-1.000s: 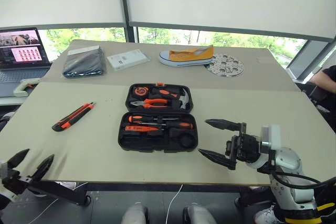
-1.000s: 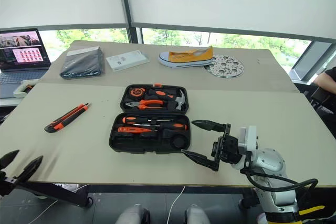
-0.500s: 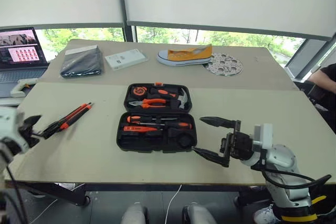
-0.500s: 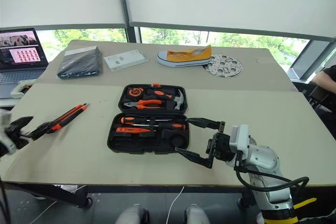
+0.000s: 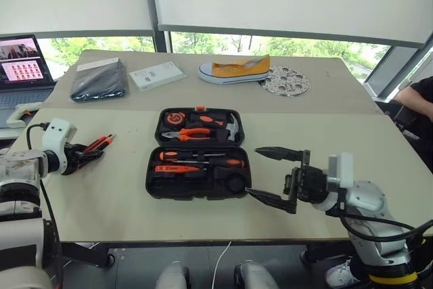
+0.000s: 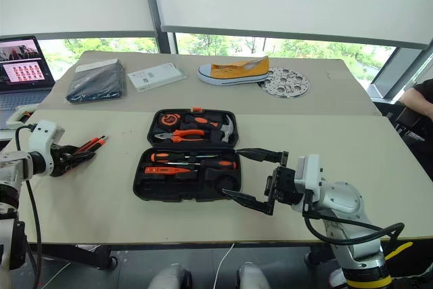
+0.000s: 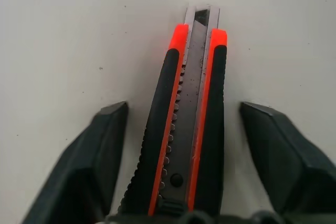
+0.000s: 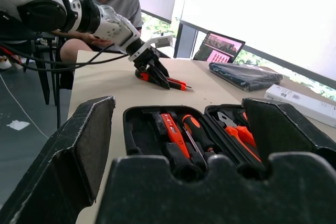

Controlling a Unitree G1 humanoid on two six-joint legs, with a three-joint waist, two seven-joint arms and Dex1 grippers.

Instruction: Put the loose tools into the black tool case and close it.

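1. I see the tool case lying open mid-table — screwdrivers in the near half, pliers and hammer in the far half.
2. My left gripper straddles the knife on the table left of the case; its fingers stand apart from it.
3. My right gripper hangs wide open beside the case — no readable writing anywhere.

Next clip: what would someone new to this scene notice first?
The open black tool case lies mid-table, with orange-handled tools seated in its recesses. At the table's left edge the left gripper straddles the orange-and-black utility knife, jaws on either side with gaps showing. The right gripper hovers wide open just right of the case.
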